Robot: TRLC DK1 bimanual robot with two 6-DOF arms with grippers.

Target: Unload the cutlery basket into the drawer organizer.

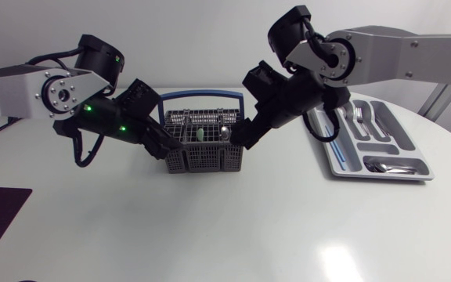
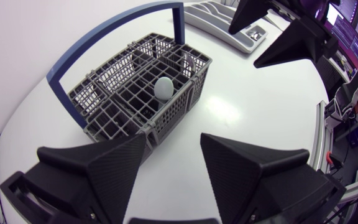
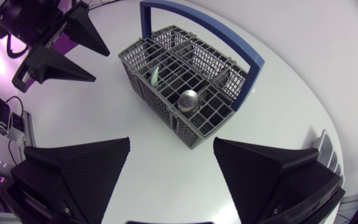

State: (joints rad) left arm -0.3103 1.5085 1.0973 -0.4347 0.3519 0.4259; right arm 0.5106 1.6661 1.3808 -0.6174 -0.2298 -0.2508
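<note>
Spread left fingers (image 2: 98, 168) and spread right fingers (image 3: 79, 174) flanking cutlery basket (image 1: 202, 162), drawer organizer (image 1: 330, 154) near table (image 1: 233, 227) edge

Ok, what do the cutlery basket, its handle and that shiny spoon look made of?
Cutlery basket: probably moulded plastic, matte grey open lattice. Handle: likely plastic too, smooth blue band. Spoon: seemingly polished metal; its rounded bowl shines and mirrors the surroundings.

Matt grey plastic lattice for the cutlery basket (image 1: 202, 160), with a smooth blue handle (image 1: 202, 95). Mirror-bright metal on the spoon bowl (image 3: 188, 99) inside. Smooth pale grey plastic for the drawer organizer (image 1: 331, 160), polished metal cutlery (image 1: 386, 165) in it. Glossy white worktop (image 1: 249, 227). Matt black, finely textured faces on left end effector (image 2: 173, 140) and right end effector (image 3: 172, 143).
</note>
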